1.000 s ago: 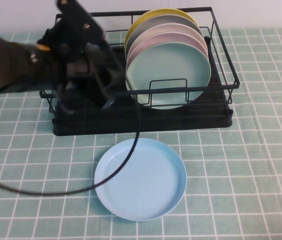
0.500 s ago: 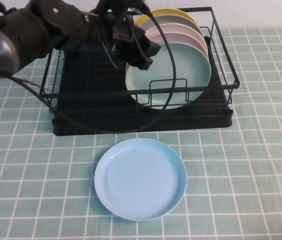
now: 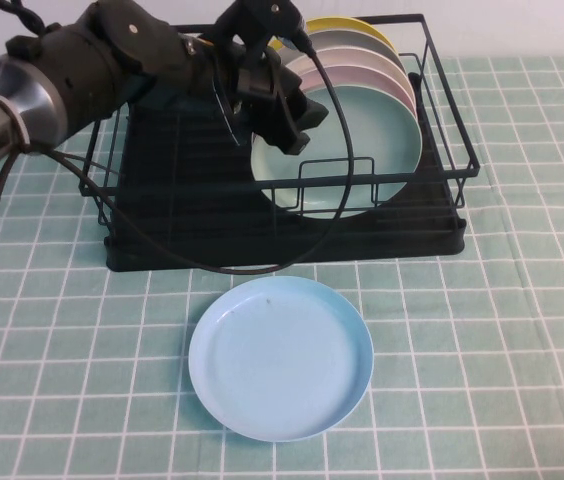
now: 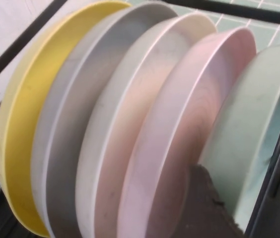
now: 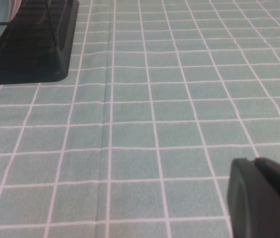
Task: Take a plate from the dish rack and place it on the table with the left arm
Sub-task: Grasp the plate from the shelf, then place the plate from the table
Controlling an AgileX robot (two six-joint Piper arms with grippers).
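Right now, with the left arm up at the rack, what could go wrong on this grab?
The left gripper sits at the mint plate's upper-left rim, and the pink plate stands close behind, so a finger may catch both. A black cable loops over the dish rack front and could snag. The blue plate fills the nearest landing spot. The right gripper stays low over the table.

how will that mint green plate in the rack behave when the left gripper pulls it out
The mint plate looks rigid and smooth, so probably slippery. Standing on edge in the dish rack, it could roll. The left gripper is at its rim; the right gripper is parked.
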